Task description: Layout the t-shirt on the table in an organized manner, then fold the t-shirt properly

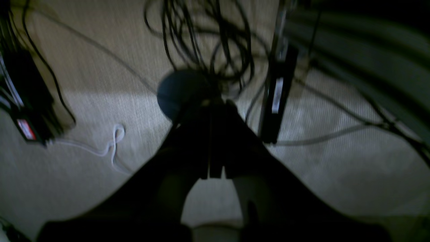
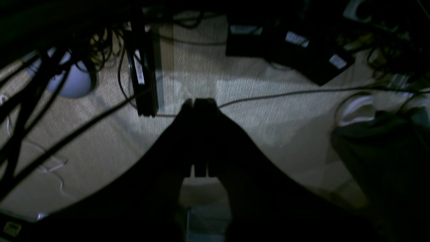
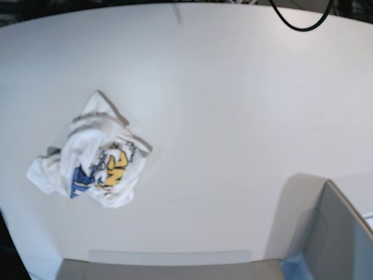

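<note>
The t-shirt [image 3: 93, 154] lies crumpled in a soft white heap near the table's [image 3: 233, 105] left edge, its blue and yellow print showing, lettering too bunched to read. Neither arm is over the smooth tabletop. The left gripper [image 1: 212, 141] and right gripper [image 2: 199, 134] hang below over ribbed beige carpet and black cables, jaws pressed together, empty.

A: What do you see of the arms' hardware?
B: Your left gripper [image 1: 213, 141] is black, two flat tapering fingers [image 1: 188, 148] widening to a broad dark base.
A: Other side?
B: Your right gripper [image 2: 198, 134] has the same build: matte black, blunt squared tips, no markings readable in this dim light
</note>
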You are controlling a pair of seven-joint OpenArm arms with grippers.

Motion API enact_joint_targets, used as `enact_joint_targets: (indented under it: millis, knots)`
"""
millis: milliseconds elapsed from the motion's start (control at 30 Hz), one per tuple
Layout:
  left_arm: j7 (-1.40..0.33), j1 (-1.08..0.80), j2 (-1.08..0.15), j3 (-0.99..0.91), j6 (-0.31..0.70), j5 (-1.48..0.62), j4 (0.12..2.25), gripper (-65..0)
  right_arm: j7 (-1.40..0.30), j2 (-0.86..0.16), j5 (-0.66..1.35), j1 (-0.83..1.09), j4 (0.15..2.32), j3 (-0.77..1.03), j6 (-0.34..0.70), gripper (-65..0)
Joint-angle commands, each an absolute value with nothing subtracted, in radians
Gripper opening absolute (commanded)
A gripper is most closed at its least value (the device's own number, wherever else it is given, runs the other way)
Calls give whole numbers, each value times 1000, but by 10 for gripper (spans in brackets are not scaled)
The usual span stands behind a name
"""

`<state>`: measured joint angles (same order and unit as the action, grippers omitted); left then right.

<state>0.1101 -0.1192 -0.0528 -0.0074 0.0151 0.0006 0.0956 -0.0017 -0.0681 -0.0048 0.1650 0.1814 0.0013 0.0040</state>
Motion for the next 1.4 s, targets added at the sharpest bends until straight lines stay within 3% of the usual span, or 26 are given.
enact_joint_targets:
  millis: [0, 500, 867, 1033, 1200, 1367]
  knots:
    - [119, -130, -56, -5, 10, 5, 96, -648, -1, -67, -7, 174, 182, 1, 7, -650]
    - [128, -243, -110, -5, 12, 4, 137, -649, -1, -125, -7, 269, 225, -1, 7, -650]
    - [130, -590, -110, -12, 12, 1, 625, -650, 8, -170, -7, 621, 664, -1, 7, -650]
    - [151, -765, -110, -12, 12, 1, 901, -650, 153, -197, -7, 792, 855, -1, -1, -650]
    - [156, -935, -111, -13, 12, 1, 1194, -650, 173, -214, -1, 951, 1099, 1, -2, -650]
    - [148, -1073, -111, -15, 12, 1, 1443, -650, 170, -248, 131, 1107, 1374, -1, -2, -650]
